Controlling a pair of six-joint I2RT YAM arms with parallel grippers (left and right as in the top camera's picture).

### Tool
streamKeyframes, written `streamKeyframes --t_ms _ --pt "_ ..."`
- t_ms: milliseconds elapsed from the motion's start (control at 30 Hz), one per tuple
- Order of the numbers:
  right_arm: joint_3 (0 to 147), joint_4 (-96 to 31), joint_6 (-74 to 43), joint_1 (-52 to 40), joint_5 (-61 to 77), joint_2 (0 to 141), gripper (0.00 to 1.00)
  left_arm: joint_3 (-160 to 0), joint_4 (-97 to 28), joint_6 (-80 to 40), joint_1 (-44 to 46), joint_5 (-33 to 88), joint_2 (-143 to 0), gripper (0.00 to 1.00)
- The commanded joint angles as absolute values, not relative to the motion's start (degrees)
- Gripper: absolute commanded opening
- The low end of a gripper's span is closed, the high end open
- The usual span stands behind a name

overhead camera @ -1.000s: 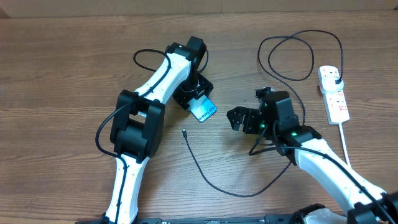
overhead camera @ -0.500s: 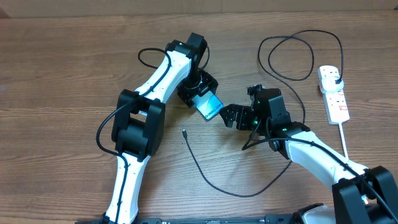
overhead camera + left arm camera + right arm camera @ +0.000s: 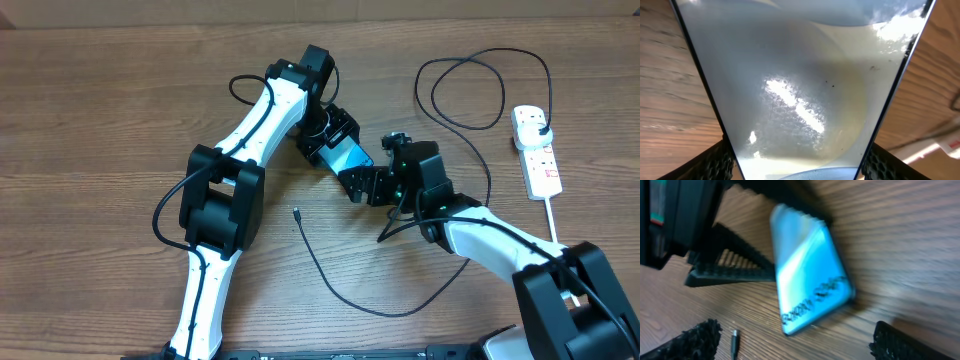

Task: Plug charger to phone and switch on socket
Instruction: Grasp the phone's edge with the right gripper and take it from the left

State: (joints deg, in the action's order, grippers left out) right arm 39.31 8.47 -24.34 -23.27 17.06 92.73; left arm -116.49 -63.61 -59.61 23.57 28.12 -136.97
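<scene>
Brown wood-grain table [image 3: 80, 120] seen from above, with two white-and-black arms. At left, the left arm [image 3: 215, 200] rises from the near edge, bends at a black elbow and reaches towards the centre. The left gripper [image 3: 330, 135] is clenched on the phone [image 3: 352, 158], which is tilted with its lit blue screen turned up and to the right. Whether its lower end touches the table cannot be told. In the left wrist view a glossy, reflective side of the phone fills the frame between two black fingers [image 3: 720, 160].

Below the phone, the connector tip [image 3: 297, 213] of the charger [image 3: 395, 314] lies free on the table, apart from both grippers.

The right gripper [image 3: 362, 185] is released, its jaws spread wide, just beside the phone's lower end. In the right wrist view the phone lies ahead of them, with dark text near its lower edge.

The thin black cable curves past the right arm [image 3: 500, 240] and loops at upper right. At far right lies the socket [image 3: 540, 165], white with red marks, with a black plug [image 3: 540, 122] seated at its far end. Its thick white cord [image 3: 553, 220] trails towards the near edge
</scene>
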Motion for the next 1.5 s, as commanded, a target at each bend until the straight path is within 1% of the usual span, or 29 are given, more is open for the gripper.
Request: streamKeyframes --t_ms 0,300,433,633,700,800,867,1000,1067,1133,1167,1200,1233,1267,1300,1367,1467 --pt "40.53 10.98 -27.79 -23.90 14.31 95.72 0.94 -119.39 -63.13 -58.67 23.55 33.52 -137.01 0.04" --pt "40.56 19.53 -34.76 -23.90 9.63 99.15 0.83 -119.66 -63.00 -57.39 23.55 37.54 -137.01 0.04" --pt "40.58 21.87 -36.23 -23.90 7.68 99.15 0.76 -119.66 -63.00 -57.39 23.55 38.11 -137.01 0.04" --pt "40.60 23.55 -36.49 -23.90 6.02 99.15 0.74 -119.66 -62.98 -57.39 23.64 39.68 -137.01 0.04" --pt "40.60 23.97 -36.49 -23.90 5.98 99.15 0.66 -119.66 -62.94 -57.39 23.64 40.14 -137.01 0.04" --pt "40.60 24.12 -36.49 -23.90 5.96 99.15 0.47 -119.66 -62.94 -57.39 23.64 40.62 -137.01 0.04" --pt "40.60 24.16 -36.49 -23.90 5.78 99.15 0.41 -119.66 -62.94 -57.39 23.66 40.73 -137.01 0.04" --pt "40.64 24.16 -36.71 -23.90 5.63 99.15 0.37 -119.66 -62.78 -57.36 23.66 41.58 -137.01 0.04" --pt "40.64 24.18 -37.54 -23.90 5.76 99.13 0.30 -119.66 -62.52 -57.32 23.66 41.56 -137.01 0.04" --pt "40.88 24.03 -37.52 -23.90 6.37 99.13 0.19 -119.66 -62.06 -57.14 23.64 41.54 -137.01 0.04" --pt "41.17 23.66 -37.52 -23.88 6.79 99.11 0.15 -119.66 -61.80 -57.12 23.64 41.45 -137.01 0.04" --pt "41.50 23.33 -37.52 -23.88 7.66 98.98 0.05 -119.66 -61.17 -56.88 23.64 41.36 -137.01 0.19" --pt "41.63 23.22 -37.52 -23.86 8.19 98.80 0.04 -119.66 -60.77 -56.75 23.64 41.36 -137.01 0.46" --pt "41.76 23.05 -37.54 -23.86 9.08 98.24 0.04 -119.68 -60.53 -56.73 23.62 41.34 -137.01 0.84" --pt "41.76 22.87 -37.54 -23.86 9.52 97.23 0.04 -119.83 -60.31 -56.73 23.49 41.15 -137.01 1.00" --pt "41.78 21.76 -37.54 -23.73 9.21 94.48 0.04 -120.49 -59.92 -55.33 22.81 42.30 -136.66 1.00" --pt "41.78 19.64 -37.19 -22.46 6.63 89.67 0.04 -122.58 -59.96 -49.78 21.56 42.06 -134.28 1.00"
